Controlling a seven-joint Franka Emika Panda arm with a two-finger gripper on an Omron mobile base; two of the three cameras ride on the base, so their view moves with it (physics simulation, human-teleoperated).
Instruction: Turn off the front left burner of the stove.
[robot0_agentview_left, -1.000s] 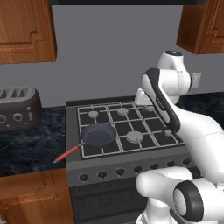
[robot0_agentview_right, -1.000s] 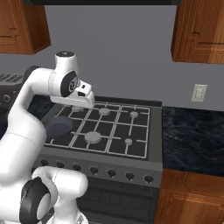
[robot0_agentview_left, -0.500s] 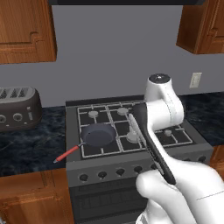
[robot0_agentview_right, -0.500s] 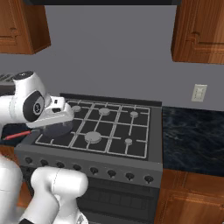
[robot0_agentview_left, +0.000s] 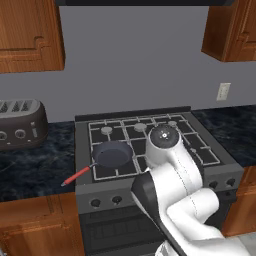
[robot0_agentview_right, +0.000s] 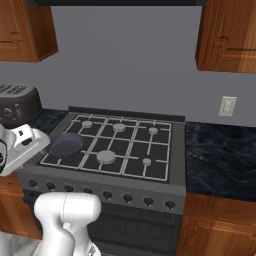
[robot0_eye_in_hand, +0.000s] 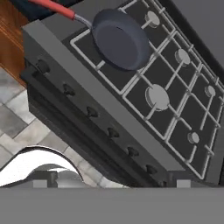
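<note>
The dark grey stove (robot0_agentview_left: 200, 165) (robot0_agentview_right: 165, 175) (robot0_eye_in_hand: 87, 85) has light grey grates and a row of small black knobs (robot0_eye_in_hand: 92, 112) along its front panel. A dark frying pan (robot0_agentview_left: 114, 154) (robot0_agentview_right: 66, 144) (robot0_eye_in_hand: 120, 39) with a red handle (robot0_agentview_left: 77, 175) (robot0_eye_in_hand: 54, 6) covers the front left burner. My gripper (robot0_agentview_right: 27, 145) hangs in front of the stove's middle, above the floor and short of the knob row. It touches nothing. In the hand view its two tips barely rise at the bottom, far apart, with nothing between them.
A dark grey toaster (robot0_agentview_left: 20, 125) (robot0_agentview_right: 17, 102) stands on the dark counter left of the stove. Wooden cabinets (robot0_agentview_left: 40, 225) flank the range below, and others hang above. My own white arm (robot0_agentview_left: 170, 170) covers the stove's front middle in the left base view.
The arm has swung down and leftward, from above the grates to in front of the stove's middle. Pan and knobs have not moved.
</note>
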